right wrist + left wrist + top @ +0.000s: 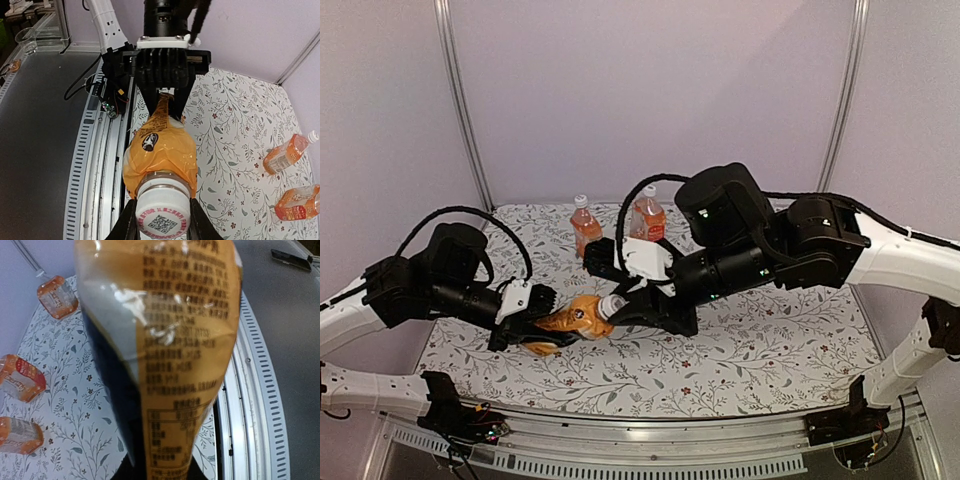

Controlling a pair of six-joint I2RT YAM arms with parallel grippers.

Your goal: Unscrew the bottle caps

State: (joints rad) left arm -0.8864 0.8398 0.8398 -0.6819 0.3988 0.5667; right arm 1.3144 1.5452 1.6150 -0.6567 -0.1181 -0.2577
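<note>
- The left tool [542,322] is closed on the body of an orange-wrapped bottle [575,317]. The bottle is held tilted, cap end higher, over the near-left part of the table [760,350].
- The bottle cap [164,212] is white, sits on the neck, and points right toward the right tool [164,222].
- The right tool is closed on the bottle cap, with one finger touching each side.
- Three further bottles [585,228] stand upright near each other at the far side of the table, with white caps fitted.
</note>
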